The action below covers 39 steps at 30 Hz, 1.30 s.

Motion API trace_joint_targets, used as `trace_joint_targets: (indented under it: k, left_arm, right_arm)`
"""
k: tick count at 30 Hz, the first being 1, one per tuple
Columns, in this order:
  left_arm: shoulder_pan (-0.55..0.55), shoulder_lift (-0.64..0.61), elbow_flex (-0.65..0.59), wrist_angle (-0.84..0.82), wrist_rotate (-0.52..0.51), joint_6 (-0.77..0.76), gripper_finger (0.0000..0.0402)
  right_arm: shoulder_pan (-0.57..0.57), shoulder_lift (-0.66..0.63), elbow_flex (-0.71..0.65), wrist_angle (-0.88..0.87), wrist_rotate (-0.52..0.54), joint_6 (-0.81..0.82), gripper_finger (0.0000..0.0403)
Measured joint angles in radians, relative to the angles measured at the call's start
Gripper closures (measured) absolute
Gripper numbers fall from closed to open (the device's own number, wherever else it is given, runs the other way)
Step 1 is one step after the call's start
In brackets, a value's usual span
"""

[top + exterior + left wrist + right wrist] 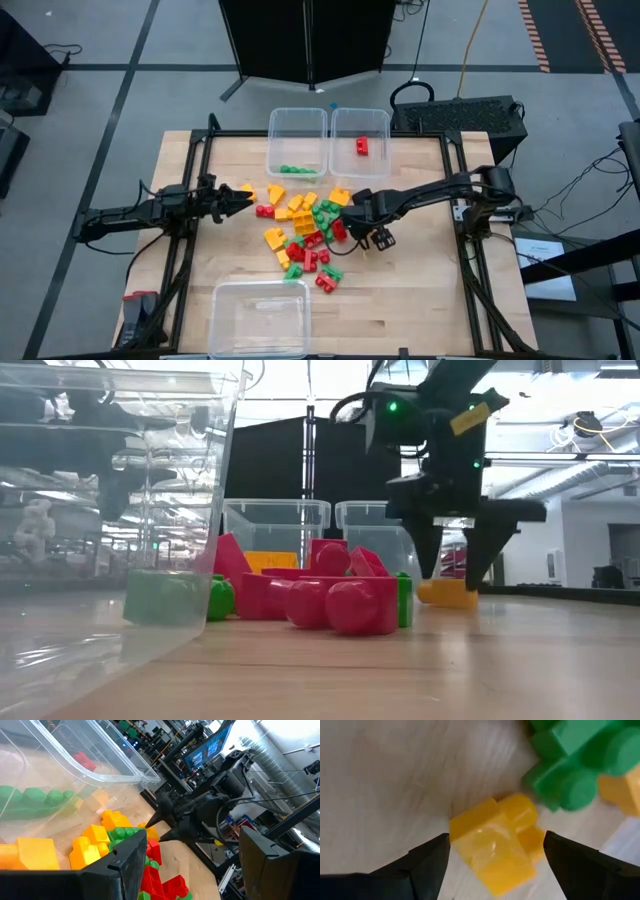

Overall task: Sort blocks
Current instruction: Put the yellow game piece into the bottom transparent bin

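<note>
A heap of red, green and yellow blocks lies on the middle of the wooden table. My right gripper points down at the heap's far right edge, open, with its fingers on either side of a yellow block that lies flat on the table. I see no touch between them. A green block lies close beside the yellow one. My left gripper stands open and level at the heap's left side, holding nothing.
Two clear tubs stand at the far edge: the left tub holds green blocks, the right tub a red block. A third clear tub stands at the near edge. A black box sits beyond the far right corner.
</note>
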Motion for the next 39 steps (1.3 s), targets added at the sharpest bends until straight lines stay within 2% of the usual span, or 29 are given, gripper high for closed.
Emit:
trace_joint_targets:
  k: [7, 10, 15, 24, 26, 28, 29, 35, 39]
  left_arm:
    - [0.000, 0.000, 0.000, 0.000, 0.000, 0.000, 0.0191]
    - [0.000, 0.000, 0.000, 0.000, 0.000, 0.000, 0.0191]
    - [0.000, 0.000, 0.000, 0.000, 0.000, 0.000, 0.0191]
    - [0.000, 0.000, 0.000, 0.000, -0.001, 0.000, 0.0191]
    - [0.000, 0.000, 0.000, 0.000, -0.001, -0.001, 0.0191]
    - [0.000, 0.000, 0.000, 0.000, -0.001, -0.001, 0.0191]
    - [0.000, 0.000, 0.000, 0.000, -0.001, -0.001, 0.0191]
    - [0.000, 0.000, 0.000, 0.001, -0.001, -0.002, 0.0191]
    - [0.000, 0.000, 0.000, 0.000, 0.009, -0.003, 0.0191]
  right_arm:
    - [-0.011, 0.086, 0.004, 0.013, 0.000, -0.059, 0.0090]
    - [-0.011, 0.106, 0.005, 0.009, -0.003, -0.024, 0.0105]
    - [-0.011, 0.107, 0.005, 0.000, -0.003, 0.054, 0.0161]
    - [-0.003, 0.111, 0.056, -0.046, -0.018, 0.210, 0.0168]
    - [-0.001, 0.115, 0.099, -0.052, -0.032, 0.215, 0.0185]
    - [0.000, 0.116, 0.150, -0.065, -0.048, 0.213, 0.0245]
    - [0.000, 0.117, 0.174, -0.067, -0.049, 0.212, 0.0258]
    - [0.000, 0.115, 0.310, -0.096, -0.038, 0.231, 0.0296]
    - [0.001, 0.115, 0.366, -0.130, -0.038, 0.250, 0.0340]
